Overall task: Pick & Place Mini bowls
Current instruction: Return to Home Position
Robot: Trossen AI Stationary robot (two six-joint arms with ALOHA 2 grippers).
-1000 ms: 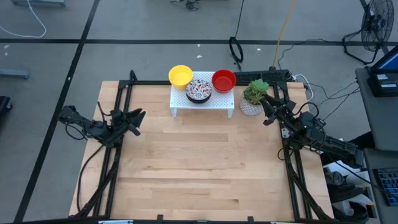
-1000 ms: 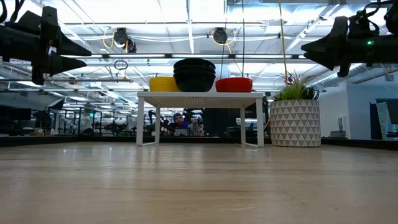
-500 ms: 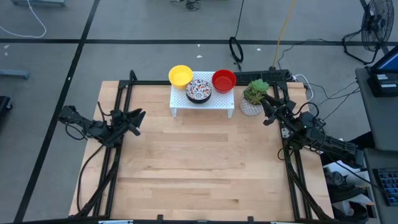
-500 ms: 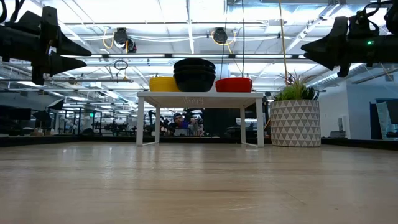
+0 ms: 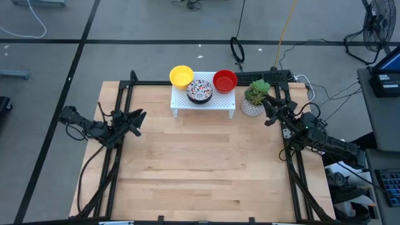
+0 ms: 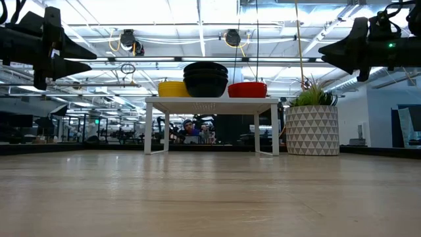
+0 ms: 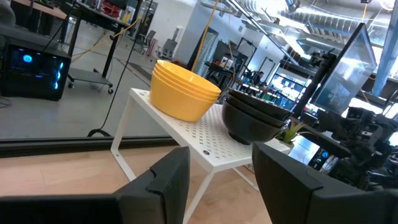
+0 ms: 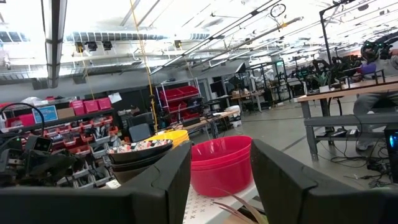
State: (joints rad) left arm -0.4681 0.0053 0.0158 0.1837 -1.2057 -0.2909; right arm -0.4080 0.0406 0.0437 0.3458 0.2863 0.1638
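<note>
Three stacks of mini bowls rest on a white perforated rack at the table's far edge: yellow at its left end, mosaic-patterned in the middle, red at its right end. In the low view the mosaic stack looks dark between yellow and red. My left gripper hovers open at the table's left side, raised and pointing toward the rack. My right gripper hovers open at the right, next to the plant pot. Neither holds anything.
A white pot with a green plant stands just right of the rack, close to my right gripper. Black frame rails run along the table's left and right sides. The wide wooden tabletop lies in front of the rack.
</note>
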